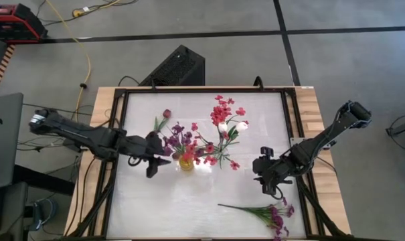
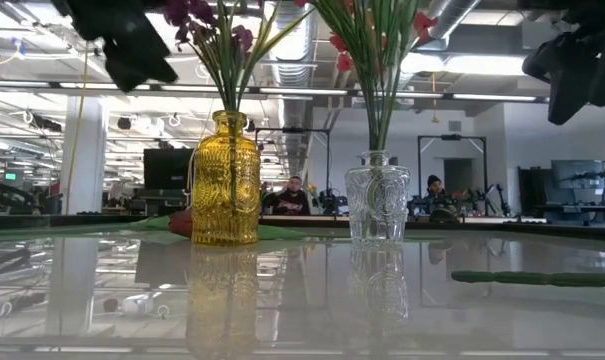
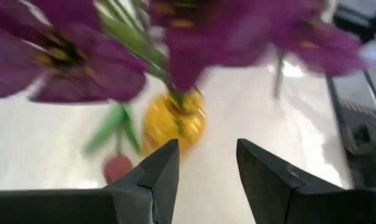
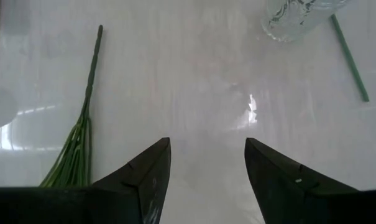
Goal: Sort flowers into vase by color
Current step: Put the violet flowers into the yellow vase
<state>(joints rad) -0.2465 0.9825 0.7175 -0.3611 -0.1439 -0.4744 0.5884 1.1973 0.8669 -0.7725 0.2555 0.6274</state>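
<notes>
Now the left gripper [image 1: 163, 161] hovers just beside the yellow vase [image 1: 187, 163], fingers apart and holding nothing, with the purple sprays [image 1: 177, 136] standing in that vase; my guess is it sits this close because that vase takes the purple. The right gripper [image 1: 272, 184] hangs over bare tabletop [image 1: 189, 207] with its fingers spread wide and empty too, between the clear vase [image 2: 377, 205] and a purple spray [image 1: 272, 215] lying flat near the front edge, probably the next one to fetch. The red-pink flowers [image 1: 223, 110] and white buds [image 1: 232, 125] share the clear vase, and a single red bud [image 1: 167, 114] lies on the tabletop behind the yellow one. The high view blurs the two vases under blossoms; the low view sets them side by side, well apart. The right wrist view shows the lying spray's bare stem [image 4: 91, 68] pointing away from the fingers
</notes>
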